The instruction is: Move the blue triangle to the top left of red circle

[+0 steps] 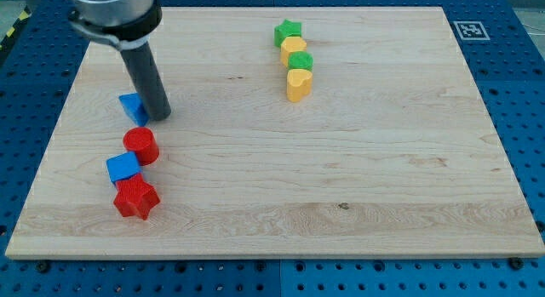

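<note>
The blue triangle [132, 107] lies near the board's left side, partly hidden behind my rod. The red circle [141, 145] sits just below it, slightly to the right. My tip [160, 117] rests on the board right against the blue triangle's right side, above the red circle.
A blue cube [123, 168] and a red star [136, 197] lie below the red circle in a line. At the view's top centre a green star [288, 31], yellow hexagon [295, 47], green block [300, 61] and yellow heart [298, 83] form a column. The wooden board [341, 178] sits on a blue pegboard.
</note>
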Controlling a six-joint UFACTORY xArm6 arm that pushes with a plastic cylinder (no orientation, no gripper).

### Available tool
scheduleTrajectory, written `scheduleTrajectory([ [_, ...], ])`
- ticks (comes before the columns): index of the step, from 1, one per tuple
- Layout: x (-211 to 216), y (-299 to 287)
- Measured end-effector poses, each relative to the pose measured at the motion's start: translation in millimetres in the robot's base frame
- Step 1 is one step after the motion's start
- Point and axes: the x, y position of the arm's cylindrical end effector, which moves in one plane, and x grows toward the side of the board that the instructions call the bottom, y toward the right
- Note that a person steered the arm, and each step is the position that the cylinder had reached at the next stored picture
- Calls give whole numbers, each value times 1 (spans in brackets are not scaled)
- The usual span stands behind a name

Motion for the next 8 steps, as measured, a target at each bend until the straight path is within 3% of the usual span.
scheduleTrajectory([
  [3, -56, -48],
  [4, -41, -44],
  [5, 9, -26],
  [6, 14, -7],
  [8, -21, -10],
])
